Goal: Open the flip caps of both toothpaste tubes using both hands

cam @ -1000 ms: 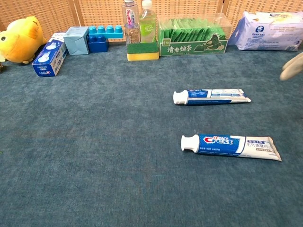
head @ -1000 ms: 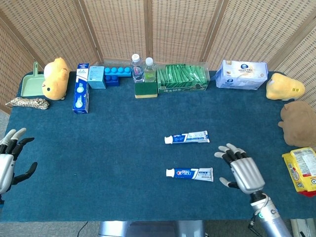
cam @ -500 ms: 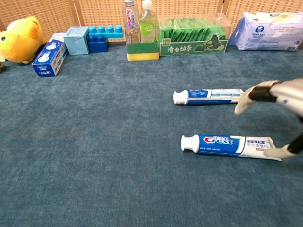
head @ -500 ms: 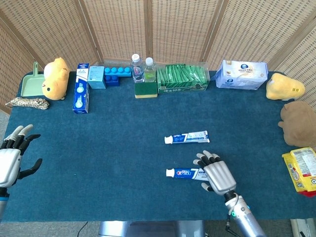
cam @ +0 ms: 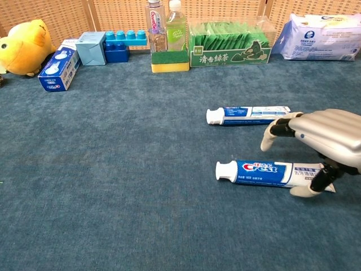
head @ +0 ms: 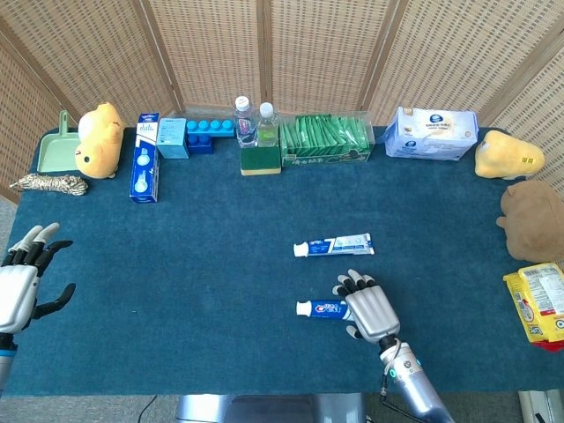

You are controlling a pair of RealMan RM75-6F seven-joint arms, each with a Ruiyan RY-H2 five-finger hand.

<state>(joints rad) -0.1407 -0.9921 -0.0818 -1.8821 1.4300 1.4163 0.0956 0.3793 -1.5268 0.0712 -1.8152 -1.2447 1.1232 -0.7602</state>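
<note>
— Where are we seeing the right robot hand (cam: 324, 141) sitting?

— It is hovering over the tail end of the nearer toothpaste tube (cam: 265, 173), its smooth silver back arching above the flat crimped end. The pale, rounded fingertips (cam: 267, 141) are curving down on the far side and the thumb is touching the worktop (cam: 113, 186) at the tube's near edge, so we are reading it as spread and cupped around the tube, not yet clamping it.

— And the tube itself?

— It is lying flat on the worktop, a blue and white printed plastic tube with its white cylindrical flip cap pointing toward the robot's left, cap shut as far as we can tell.

— The second one?

— The farther toothpaste tube (head: 334, 245) is lying just beyond, parallel, slimmer, its white cap also pointing left. Nothing is touching it.

— What about the left robot hand (head: 21, 282)?

— In the head view it is waiting at the left edge, well apart from both tubes, fingers fanned wide and holding nothing.

— Further out?

— The worktop is wearing a nappy dark teal cloth. Along its back edge we are seeing a boxy green packet carton (cam: 230, 40), two clear bottles (cam: 166, 25) behind a yellow and green sponge (cam: 170, 61), studded blue building blocks (cam: 122, 44) and a fuzzy yellow plush toy (cam: 22, 47).
</note>
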